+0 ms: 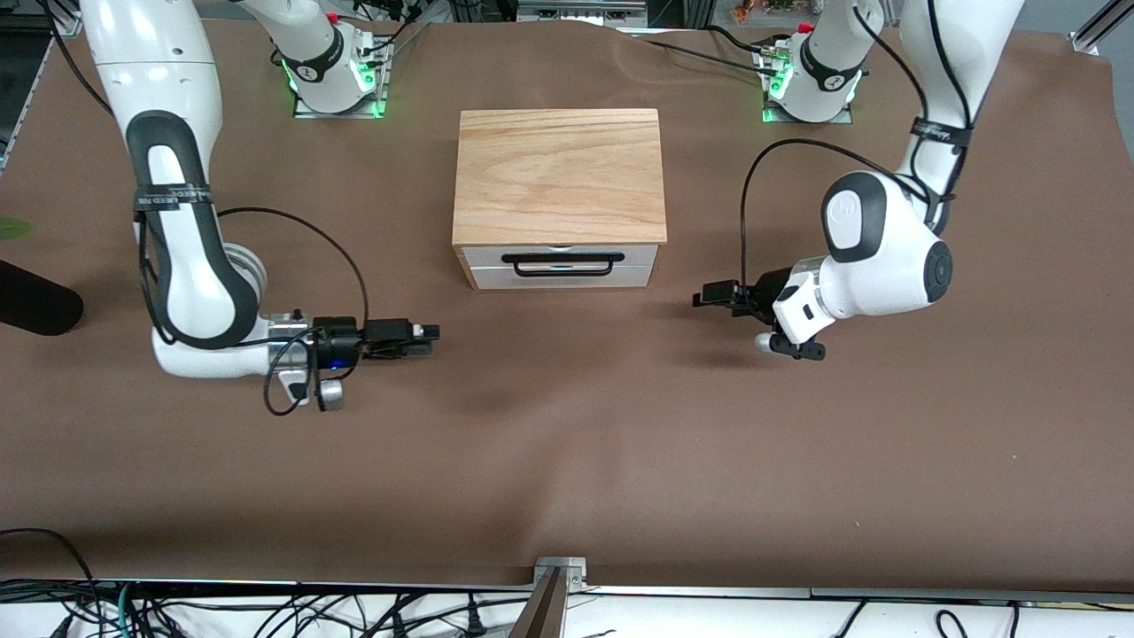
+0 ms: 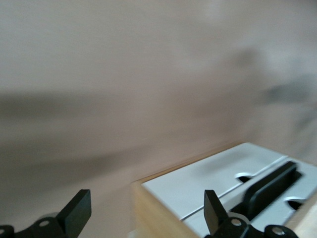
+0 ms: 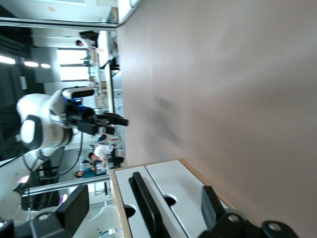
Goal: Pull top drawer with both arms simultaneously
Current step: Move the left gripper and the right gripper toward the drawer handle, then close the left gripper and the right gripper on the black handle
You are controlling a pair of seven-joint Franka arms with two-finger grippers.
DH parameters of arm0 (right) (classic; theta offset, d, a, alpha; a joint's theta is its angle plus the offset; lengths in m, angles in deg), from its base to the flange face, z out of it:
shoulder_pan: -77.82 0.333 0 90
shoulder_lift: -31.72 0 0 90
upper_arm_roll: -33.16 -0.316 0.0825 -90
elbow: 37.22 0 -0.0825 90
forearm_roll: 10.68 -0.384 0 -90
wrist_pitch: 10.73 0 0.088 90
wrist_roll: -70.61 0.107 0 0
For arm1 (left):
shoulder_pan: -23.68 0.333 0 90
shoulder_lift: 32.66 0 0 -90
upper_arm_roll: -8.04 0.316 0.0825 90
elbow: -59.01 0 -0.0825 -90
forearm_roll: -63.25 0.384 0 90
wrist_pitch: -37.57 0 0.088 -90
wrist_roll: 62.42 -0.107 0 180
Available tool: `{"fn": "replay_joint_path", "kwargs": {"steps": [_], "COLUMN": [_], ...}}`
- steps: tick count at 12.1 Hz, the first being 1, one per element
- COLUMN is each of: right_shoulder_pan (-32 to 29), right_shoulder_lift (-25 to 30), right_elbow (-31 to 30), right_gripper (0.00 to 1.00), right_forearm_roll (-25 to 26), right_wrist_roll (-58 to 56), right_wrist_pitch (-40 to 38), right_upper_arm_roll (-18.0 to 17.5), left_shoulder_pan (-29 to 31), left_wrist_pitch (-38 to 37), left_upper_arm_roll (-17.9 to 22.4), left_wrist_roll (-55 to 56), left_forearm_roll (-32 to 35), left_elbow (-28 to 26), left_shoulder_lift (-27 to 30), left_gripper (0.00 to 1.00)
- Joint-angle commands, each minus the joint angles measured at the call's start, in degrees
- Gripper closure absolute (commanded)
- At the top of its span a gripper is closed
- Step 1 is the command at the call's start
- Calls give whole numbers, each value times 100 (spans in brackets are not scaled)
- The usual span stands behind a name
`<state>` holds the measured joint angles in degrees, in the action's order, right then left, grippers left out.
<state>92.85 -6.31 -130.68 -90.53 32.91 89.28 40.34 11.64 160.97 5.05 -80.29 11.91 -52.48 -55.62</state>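
The top drawer [image 1: 634,255] is the upper white panel of a small cabinet with an oak top [image 1: 558,173]. Its black bar handle [image 1: 558,266] is free and the drawer sits flush. My left gripper [image 1: 710,295] hovers well above the table, off the cabinet's front corner toward the left arm's end, open and empty. My right gripper [image 1: 431,338] hovers off the other front corner, also open and empty. The left wrist view has the handle [image 2: 271,187] just past my open left gripper [image 2: 146,208]. The right wrist view has the drawer front [image 3: 123,179] and handle [image 3: 146,203] between the fingers of my open right gripper [image 3: 143,201].
Brown cloth covers the table [image 1: 567,443]. Both arm bases [image 1: 337,71] stand along the edge farthest from the front camera. A metal bracket [image 1: 558,571] and loose cables lie at the edge nearest that camera. A dark object [image 1: 35,306] pokes in at the right arm's end.
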Motion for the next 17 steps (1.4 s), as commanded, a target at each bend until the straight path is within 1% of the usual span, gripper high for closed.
{"fn": "replay_joint_path", "kwargs": {"steps": [1,2,3,5,7,9,10,11,12,14,17], "right_shoulder_pan": [271,341,359,360,377,395,395,456,517,544,658], "right_shoulder_lift": [226,235,253,253,244,244,244,227,235,227,200], "right_elbow": [-531,-750,-935,-1216,-1515,-1744,-1815,-1859,-1938,-1991,-2052], "right_gripper": [0,0,0,0,0,0,0,0,0,0,0], "right_forearm_roll": [-695,-1046,-1250,-1401,-1725,-1927,-2111,-2200,-2314,-2351,-2351], "right_wrist_roll": [-682,-1103,-1299,-1789,-2441,-2714,-2916,-3048,-3093,-3155,-3208], "right_wrist_pitch": [106,62,45,71,53,79,97,115,106,97,80], "right_upper_arm_roll": [12,-6,-110,-269,-374,-532,-655,-700,-709,-727,-727], "left_shoulder_pan": [-18,-9,0,0,0,0,0,0,-9,0,0], "left_wrist_pitch": [9,-105,-236,-517,-843,-897,-940,-1141,-1273,-1476,-1521], "left_upper_arm_roll": [18,-43,-192,-315,-412,-649,-720,-738,-738,-738,-738], "left_wrist_roll": [-1178,-1522,-1839,-2716,-3700,-4589,-4837,-5013,-5189,-5261,-5516], "left_forearm_roll": [-1252,-1717,-2357,-3343,-4134,-4769,-4832,-4833,-4842,-4842,-4842], "left_elbow": [-75,-75,-92,-198,-355,-610,-672,-673,-673,-716,-787], "left_shoulder_lift": [-243,-357,-419,-551,-718,-745,-745,-788,-806,-806,-885], "left_gripper": [0,0,0,0,0,0,2,6,8,10,15]}}
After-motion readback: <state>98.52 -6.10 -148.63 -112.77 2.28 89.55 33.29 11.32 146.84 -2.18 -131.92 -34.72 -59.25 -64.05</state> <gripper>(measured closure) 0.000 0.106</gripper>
